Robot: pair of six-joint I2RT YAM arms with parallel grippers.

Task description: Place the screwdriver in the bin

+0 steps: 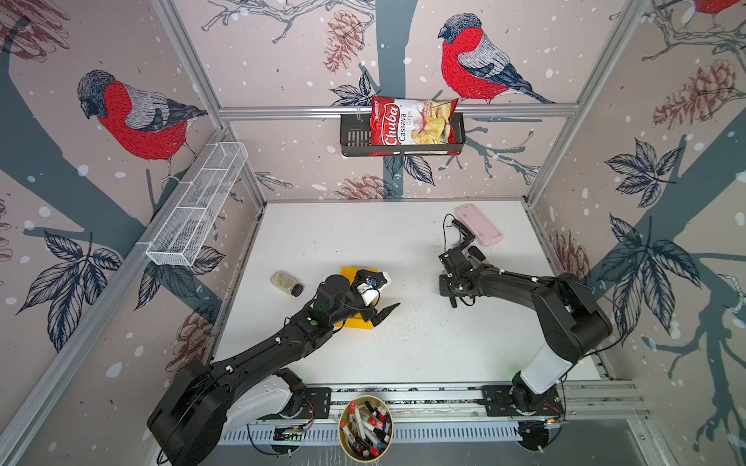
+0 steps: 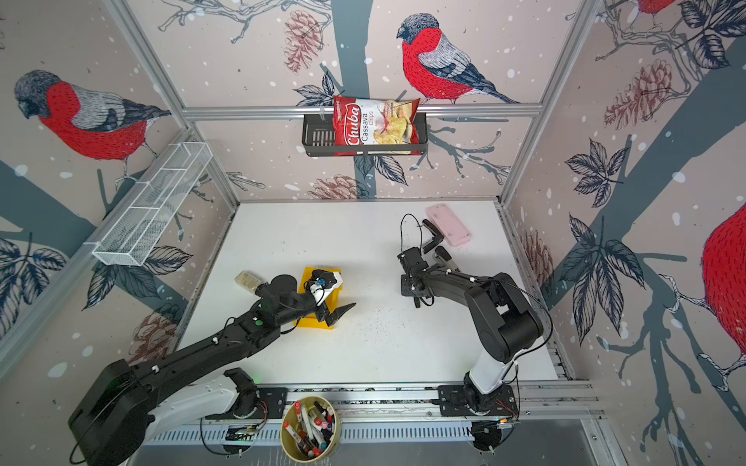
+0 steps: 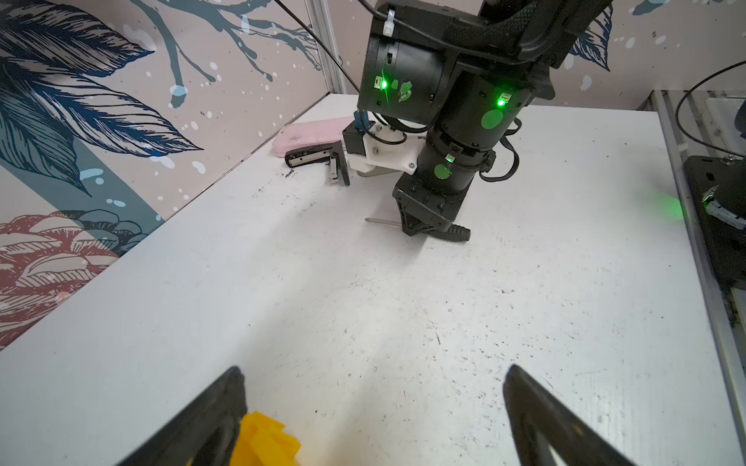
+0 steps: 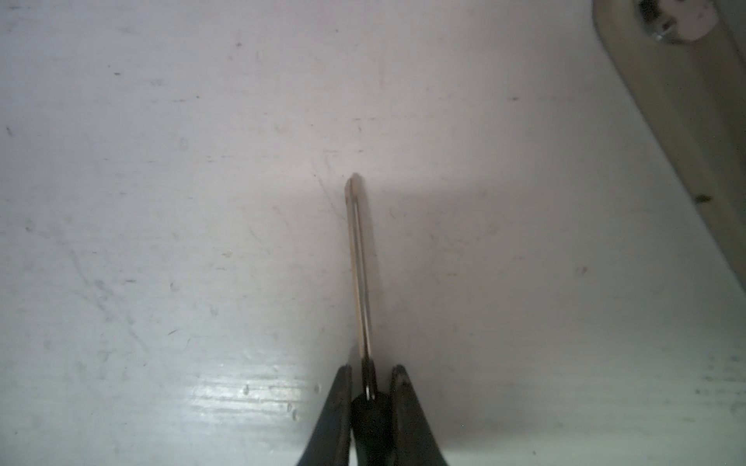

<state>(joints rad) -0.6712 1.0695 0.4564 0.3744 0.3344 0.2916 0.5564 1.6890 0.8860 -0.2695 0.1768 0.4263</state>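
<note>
Seen from above, a white table (image 1: 343, 234). At the far left a white wire mesh basket (image 1: 198, 205) hangs on the side wall. On the left part of the table lies a small clear bottle (image 1: 286, 282) with a dark cap. Just right of it sits the yellow bin (image 1: 357, 322), partly hidden under my left wrist. My left gripper (image 3: 374, 368) hovers over the bin's right edge, jaws spread wide with nothing between them. In the left wrist view a corner of the bin shows just beside one jaw.

In the middle a bag of chips (image 1: 411, 125) stands in a black basket (image 1: 355, 137) on the back wall. A cup of markers (image 1: 365, 427) sits below the table's front edge.

Right of centre, well apart from the bin, my right gripper (image 4: 371, 369) points down at the table. Its jaws are pinched tight on the screwdriver (image 4: 359, 262) where the black handle meets the thin metal shaft. The screwdriver lies level and very low over the table; I cannot tell whether it touches. Behind it, near the back right corner, a black angled tool (image 1: 464, 234) rests just beside a pink case (image 1: 478, 224).
</note>
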